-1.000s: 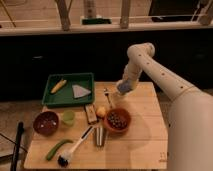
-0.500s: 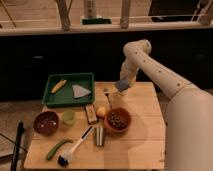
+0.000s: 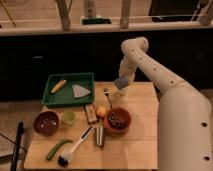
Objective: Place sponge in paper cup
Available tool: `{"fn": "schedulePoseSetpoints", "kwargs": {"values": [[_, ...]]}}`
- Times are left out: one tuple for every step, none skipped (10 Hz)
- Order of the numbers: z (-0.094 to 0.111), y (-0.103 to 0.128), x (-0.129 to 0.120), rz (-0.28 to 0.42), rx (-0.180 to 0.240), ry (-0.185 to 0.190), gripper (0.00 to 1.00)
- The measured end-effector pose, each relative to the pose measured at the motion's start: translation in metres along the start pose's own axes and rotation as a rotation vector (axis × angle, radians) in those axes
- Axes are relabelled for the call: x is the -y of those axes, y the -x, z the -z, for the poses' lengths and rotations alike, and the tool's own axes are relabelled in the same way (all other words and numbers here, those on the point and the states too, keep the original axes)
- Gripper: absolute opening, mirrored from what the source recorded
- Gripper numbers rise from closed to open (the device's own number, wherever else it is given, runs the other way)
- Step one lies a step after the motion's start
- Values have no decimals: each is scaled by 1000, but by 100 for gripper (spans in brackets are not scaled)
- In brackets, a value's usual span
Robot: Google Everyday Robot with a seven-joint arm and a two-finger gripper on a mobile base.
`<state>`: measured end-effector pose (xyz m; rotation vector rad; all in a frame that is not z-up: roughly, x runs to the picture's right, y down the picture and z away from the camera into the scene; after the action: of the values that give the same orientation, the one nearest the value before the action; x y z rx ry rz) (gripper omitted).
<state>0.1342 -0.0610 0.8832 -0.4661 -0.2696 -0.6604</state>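
Blue-grey sponge (image 3: 120, 82) hangs at my claw (image 3: 121, 86), above the far right part of the wooden desk (image 3: 140, 145); claw looks closed on it. I judge it light, soft, squashy: a pinch across its short sides suits, grip kept gentle so it doesn't spring out on release. Paper cup I can't pick out with confidence; something pale sits just below the sponge, hidden mostly. Green tray (image 3: 50, 97) far left holds a pale grey wedge (image 3: 80, 91) and a yellow-orange stick (image 3: 58, 85). Near side: dark red bowl (image 3: 45, 122), light green cup (image 3: 68, 117), shiny metal cylinder (image 3: 99, 136), brown bowl (image 3: 118, 120) of dark bits, brush (image 3: 74, 149).
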Motion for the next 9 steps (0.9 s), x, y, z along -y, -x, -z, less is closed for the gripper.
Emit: {"fn": "schedulePoseSetpoints", "kwargs": {"values": [[-2, -2, 1, -1, 2, 3, 0], [-3, -3, 1, -1, 4, 7, 0], [-5, -4, 3, -1, 7, 8, 0], [-7, -5, 3, 0, 11, 11, 0], [-9, -6, 4, 0, 15, 13, 0], [-10, -6, 5, 2, 19, 15, 0], [-11, -6, 6, 4, 23, 15, 0], [-12, -7, 8, 5, 28, 16, 0], [-12, -7, 7, 3, 32, 19, 2]]}}
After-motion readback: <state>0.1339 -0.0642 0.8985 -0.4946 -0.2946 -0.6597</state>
